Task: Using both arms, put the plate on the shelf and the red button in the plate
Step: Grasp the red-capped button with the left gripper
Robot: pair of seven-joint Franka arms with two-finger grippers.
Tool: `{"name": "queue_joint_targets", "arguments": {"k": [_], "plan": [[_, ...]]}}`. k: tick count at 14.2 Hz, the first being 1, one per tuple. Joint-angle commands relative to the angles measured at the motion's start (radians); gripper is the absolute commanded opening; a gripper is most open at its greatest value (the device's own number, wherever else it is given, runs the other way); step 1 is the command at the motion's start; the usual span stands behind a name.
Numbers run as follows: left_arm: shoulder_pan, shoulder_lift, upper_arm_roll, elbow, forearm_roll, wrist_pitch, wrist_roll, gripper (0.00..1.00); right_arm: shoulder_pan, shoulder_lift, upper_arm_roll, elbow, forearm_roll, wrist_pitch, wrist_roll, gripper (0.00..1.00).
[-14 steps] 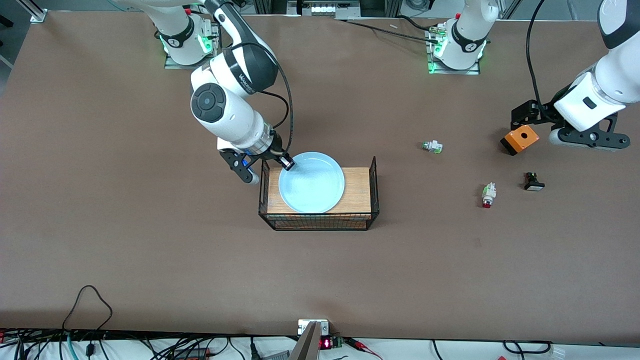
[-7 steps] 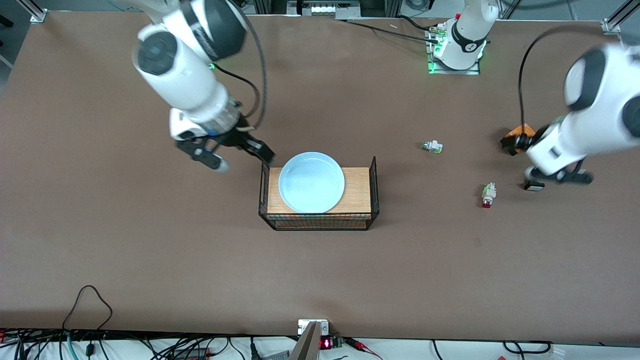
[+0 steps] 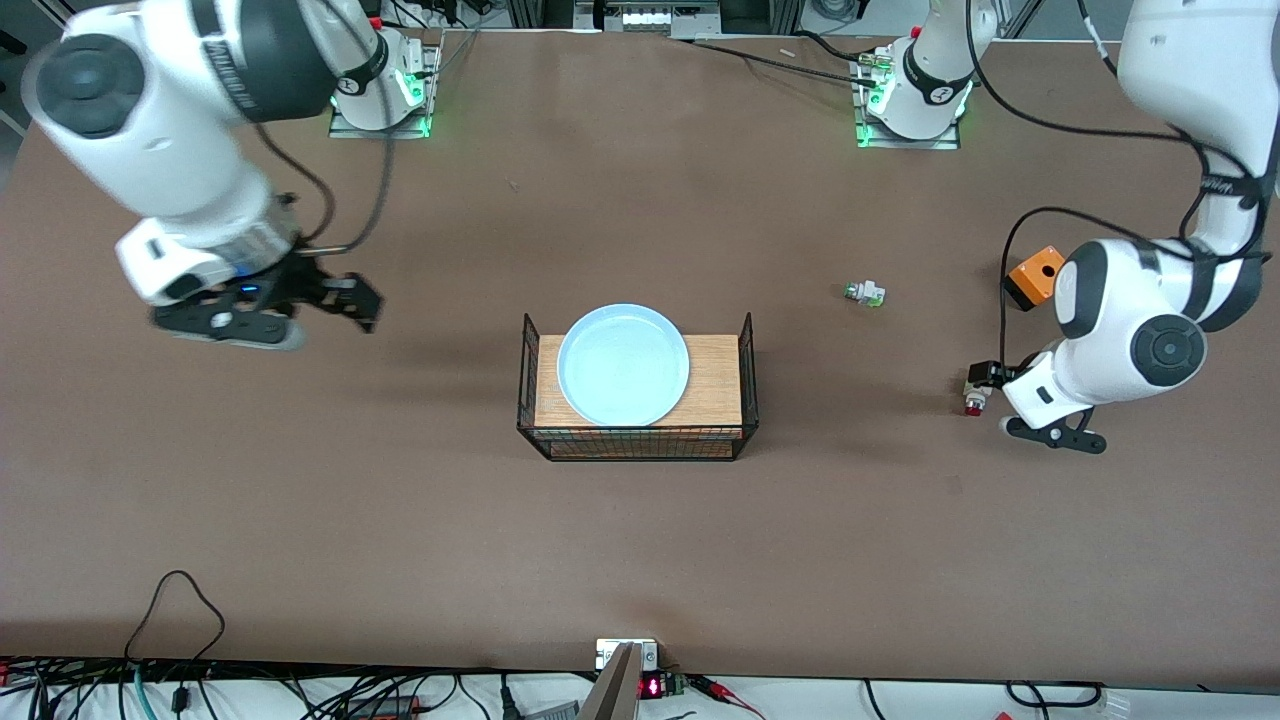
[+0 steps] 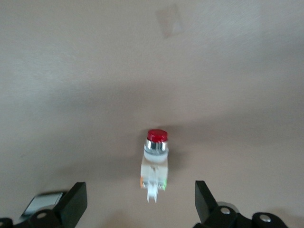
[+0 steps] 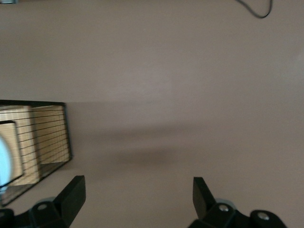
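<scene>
Left gripper [image 3: 985, 385] hangs over the red button [image 3: 973, 400] at the left arm's end of the table, while the plate [image 3: 623, 364] lies in the wire basket [image 3: 745, 372] mid-table and the right gripper [image 3: 330, 300] hovers over bare table toward the right arm's end — in the left wrist view the 2 fingers [image 4: 75, 204] stand wide with the button lying between them, untouched — in the right wrist view the fingers [image 5: 71, 195] are likewise spread, holding nothing.

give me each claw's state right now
Left claw: open, empty, over the red button.
Right claw: open, empty, over bare table.
</scene>
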Motion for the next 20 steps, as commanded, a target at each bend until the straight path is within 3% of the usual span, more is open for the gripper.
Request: {"name": "queue_joint_targets", "arguments": {"k": [1,2,4,6,7,8,11,13,17,20], "plan": [[0.010,-0.012,-0.007,-0.105,0.019,0.134,0.023,0.99,-0.104,-0.020,0.014,-0.005,-0.017,-0.013,-0.178,1.00],[0.011,0.006,-0.007,-0.119,0.019,0.174,0.023,0.98,-0.138,-0.020,0.004,-0.003,-0.015,-0.016,-0.265,1.00],[0.011,0.027,-0.007,-0.128,0.019,0.183,0.025,0.90,-0.146,-0.026,-0.083,-0.005,-0.003,-0.019,-0.407,1.00],[0.011,0.029,-0.009,-0.127,0.019,0.179,0.028,0.54,-0.151,-0.035,-0.128,0.003,0.001,-0.076,-0.453,1.00],[0.013,0.026,-0.009,-0.128,0.019,0.164,0.028,0.26,-0.151,-0.037,-0.133,0.023,0.002,-0.115,-0.452,1.00],[0.019,0.026,-0.010,-0.125,0.019,0.154,0.027,0.16,-0.152,-0.038,-0.133,0.050,0.002,-0.180,-0.441,1.00],[0.011,-0.015,-0.013,-0.104,0.019,0.112,0.020,0.15,-0.152,-0.089,-0.130,0.003,0.021,-0.186,-0.432,1.00],[0.005,-0.067,-0.065,-0.031,0.013,-0.052,0.010,0.14,-0.164,-0.148,-0.135,-0.091,0.050,-0.124,-0.432,1.00],[-0.002,-0.078,-0.229,0.320,-0.016,-0.543,-0.018,0.14,-0.169,-0.176,-0.133,-0.104,0.052,-0.154,-0.412,1.00],[-0.021,-0.078,-0.326,0.465,-0.140,-0.639,-0.122,0.15,-0.164,-0.173,-0.125,-0.078,0.049,-0.156,-0.358,1.00]]}}
